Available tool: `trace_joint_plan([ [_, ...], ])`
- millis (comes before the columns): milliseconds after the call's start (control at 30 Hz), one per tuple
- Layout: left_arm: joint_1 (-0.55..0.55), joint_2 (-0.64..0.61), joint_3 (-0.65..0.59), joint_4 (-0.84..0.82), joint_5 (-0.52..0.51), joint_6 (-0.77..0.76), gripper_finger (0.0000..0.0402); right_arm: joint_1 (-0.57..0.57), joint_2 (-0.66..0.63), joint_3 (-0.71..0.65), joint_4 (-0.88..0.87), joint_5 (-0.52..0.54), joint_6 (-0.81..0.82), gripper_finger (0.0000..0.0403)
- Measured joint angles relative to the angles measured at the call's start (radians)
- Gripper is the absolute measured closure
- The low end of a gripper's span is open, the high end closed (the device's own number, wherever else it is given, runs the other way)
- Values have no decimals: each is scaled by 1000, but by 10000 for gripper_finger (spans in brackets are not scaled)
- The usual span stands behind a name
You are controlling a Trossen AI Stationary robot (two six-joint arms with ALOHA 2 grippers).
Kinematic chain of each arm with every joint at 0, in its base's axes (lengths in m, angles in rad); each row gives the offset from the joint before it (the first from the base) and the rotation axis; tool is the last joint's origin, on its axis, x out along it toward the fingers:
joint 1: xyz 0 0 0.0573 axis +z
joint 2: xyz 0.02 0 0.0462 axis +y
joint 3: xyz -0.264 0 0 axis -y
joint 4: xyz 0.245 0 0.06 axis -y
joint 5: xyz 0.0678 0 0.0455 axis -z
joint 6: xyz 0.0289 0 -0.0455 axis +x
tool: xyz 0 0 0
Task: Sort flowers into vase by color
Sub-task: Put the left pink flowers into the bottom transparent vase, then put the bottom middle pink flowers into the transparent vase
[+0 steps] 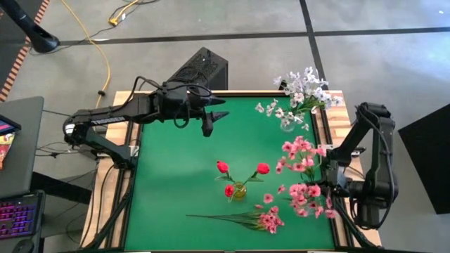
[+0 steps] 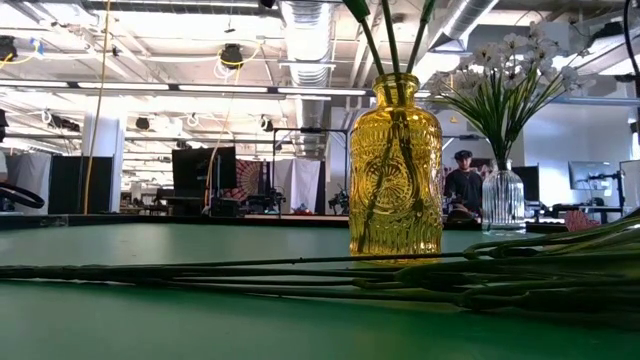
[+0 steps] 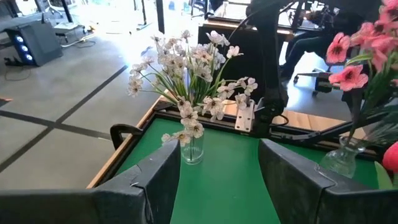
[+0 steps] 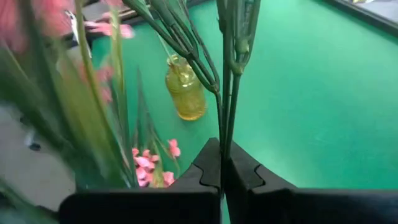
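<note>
The right gripper pinches a pink clustered spray's green stem near the yellow glass vase, while the left gripper hangs spread above the green bench.

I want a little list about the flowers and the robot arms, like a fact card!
red flowers: three, standing in the yellow vase
white flowers: in a clear vase at the table's far right corner
pink flowers in a vase: by the right edge
pink flowers lying flat: on the green mat, near the front
left gripper: open, above the mat's far side, holding nothing
right gripper: shut on a pink spray's stems, at the right edge
</note>
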Motion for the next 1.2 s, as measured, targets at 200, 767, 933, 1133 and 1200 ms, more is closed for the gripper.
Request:
trace_joint_plan([
  [200,-3,0,0,0,10,-1,198,6,49,0,16,-34,28,374],
  [767,-3,0,1,-1,18,-1,198,109,6,0,30,-168,111,329],
  [933,-3,0,1,-1,59,-1,198,109,-39,0,31,-239,102,284],
  [1133,-3,0,1,-4,78,8,198,109,-112,0,49,-450,56,209],
  [1200,-2,0,1,-11,107,10,198,109,-140,0,56,-511,49,191],
])
